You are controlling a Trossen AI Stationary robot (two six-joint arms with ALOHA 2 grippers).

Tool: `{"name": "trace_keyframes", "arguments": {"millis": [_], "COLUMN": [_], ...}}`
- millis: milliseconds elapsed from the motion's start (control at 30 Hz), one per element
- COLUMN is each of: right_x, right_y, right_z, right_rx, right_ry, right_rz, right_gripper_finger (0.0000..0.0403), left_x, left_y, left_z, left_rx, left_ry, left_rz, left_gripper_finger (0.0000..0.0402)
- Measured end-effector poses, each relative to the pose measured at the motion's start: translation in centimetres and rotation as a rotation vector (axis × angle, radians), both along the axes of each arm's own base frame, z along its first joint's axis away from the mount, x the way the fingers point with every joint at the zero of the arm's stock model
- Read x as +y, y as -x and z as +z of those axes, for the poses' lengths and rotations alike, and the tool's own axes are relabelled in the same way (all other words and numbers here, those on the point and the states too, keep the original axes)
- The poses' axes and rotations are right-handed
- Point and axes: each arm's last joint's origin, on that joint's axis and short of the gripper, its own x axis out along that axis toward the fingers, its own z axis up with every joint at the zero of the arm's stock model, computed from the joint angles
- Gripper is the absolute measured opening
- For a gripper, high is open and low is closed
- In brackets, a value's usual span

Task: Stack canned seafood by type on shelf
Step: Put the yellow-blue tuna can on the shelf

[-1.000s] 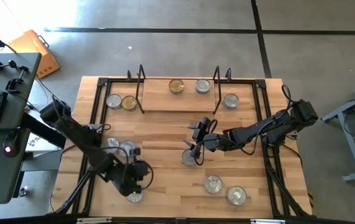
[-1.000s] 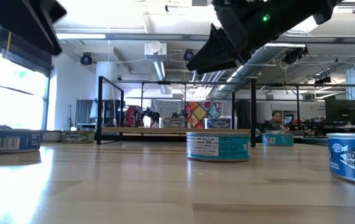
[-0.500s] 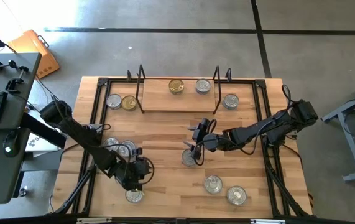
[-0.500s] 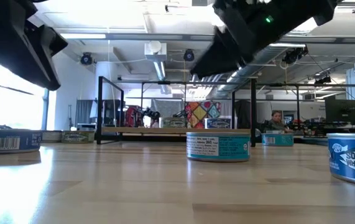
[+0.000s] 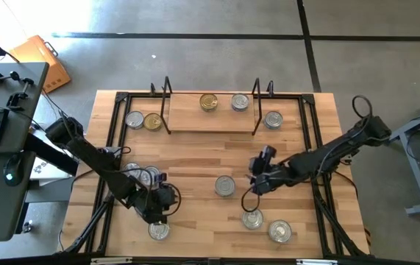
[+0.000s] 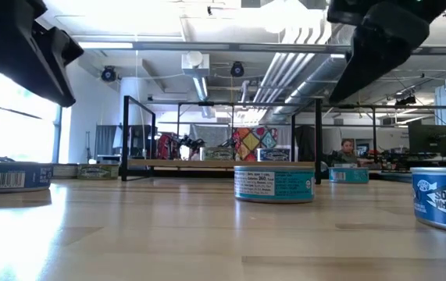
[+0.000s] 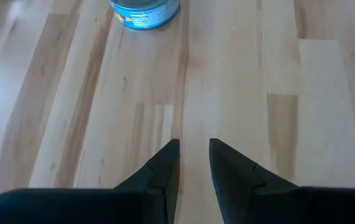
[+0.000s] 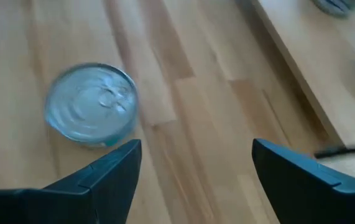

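The shelf point(image 5: 210, 114) stands at the table's far edge with a gold-topped tin point(image 5: 209, 102) and a silver-topped tin point(image 5: 240, 102) on its board. My right gripper point(image 5: 257, 181) is open and empty, just right of a lone silver-topped tin point(image 5: 225, 185) point(image 8: 90, 102) that stands on the tabletop ahead of its fingers. My left gripper point(image 5: 162, 202) point(image 7: 193, 149) hangs over bare wood, its fingers almost together and empty, on the far side of a tin point(image 5: 158, 231) at the near edge. Two more tins point(image 5: 142, 174) stand beside the left arm.
A silver tin point(image 5: 134, 119) and a gold tin point(image 5: 153, 121) stand left of the shelf, and one silver tin point(image 5: 273, 119) stands right of it. Two tins point(image 5: 251, 218) point(image 5: 279, 232) stand near the right near corner. In the low view a teal-labelled tin point(image 6: 274, 183) stands mid-table.
My right gripper has drawn back from above the lone mid-table tin toward the table's right edge; the tin has stayed in place. My left gripper has come down a little on the far side of the near-edge tin, and that tin has stayed where it was.
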Motion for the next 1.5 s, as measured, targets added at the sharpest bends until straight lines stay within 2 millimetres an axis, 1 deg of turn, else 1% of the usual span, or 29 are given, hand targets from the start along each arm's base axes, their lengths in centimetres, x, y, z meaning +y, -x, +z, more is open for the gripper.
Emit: {"name": "trace_keyframes", "arguments": {"millis": [233,367,500,567,633,667,767,833,933,1000,1133,1267,1400,1500], "right_x": [0.1,-0.2,-0.5,-0.7,-0.7,-0.8,-1.0,-1.2,-1.5,-1.5,-1.5,-1.5,-1.5,-1.4], "right_y": [0.5,0.3,0.0,-0.1,-0.3,-0.4,-0.7,-0.9,-1.0,-1.0,-0.9,-0.9,-0.9,-0.9], "right_z": [-0.7,-0.7,-0.6,-0.5,-0.4,-0.4,-0.1,0.0,0.1,0.0,0.0,-0.1,-0.1,-0.1], "right_rx": [0.012,0.003,-0.017,-0.028,-0.038,-0.045,-0.069,-0.088,-0.087,-0.070,-0.056,-0.053,-0.049,-0.045], "right_ry": [-0.010,-0.010,-0.017,-0.018,0.000,0.019,0.091,0.119,0.123,0.120,0.128,0.130,0.120,0.102], "right_rz": [-0.021,-0.032,-0.048,-0.056,-0.047,-0.044,-0.037,-0.040,-0.035,-0.023,-0.006,-0.003,-0.003,0.006], "right_gripper_finger": [0.0298,0.0298,0.0298,0.0298,0.0298,0.0298,0.0298,0.0298,0.0298,0.0298,0.0298,0.0298,0.0298,0.0298], "left_x": [0.1,0.1,0.5,0.6,0.3,0.0,-0.9,-2.2,-3.7,-4.3,-4.0,-2.8,-1.5,0.3], "left_y": [0.0,-0.1,-0.5,-0.5,-0.2,0.1,1.8,2.6,3.2,2.8,1.4,-0.2,-1.7,-2.6], "left_z": [0.0,0.0,0.0,0.0,0.4,0.6,1.2,1.5,1.1,0.3,-1.4,-3.3,-3.9,-3.7], "left_rx": [0.000,0.000,0.014,0.101,0.240,0.313,0.524,0.563,0.535,0.494,0.419,0.437,0.431,0.384], "left_ry": [-0.023,-0.022,0.039,0.100,0.212,0.275,0.417,0.485,0.562,0.608,0.536,0.439,0.378,0.279], "left_rz": [-0.015,-0.011,0.019,-0.052,-0.124,-0.105,0.034,0.051,0.045,0.029,0.011,-0.030,-0.133,-0.134], "left_gripper_finger": [0.0077,0.0077,0.0077,0.0076,0.0070,0.0063,0.0031,0.0010,0.0004,0.0001,0.0000,0.0000,0.0000,0.0000]}}
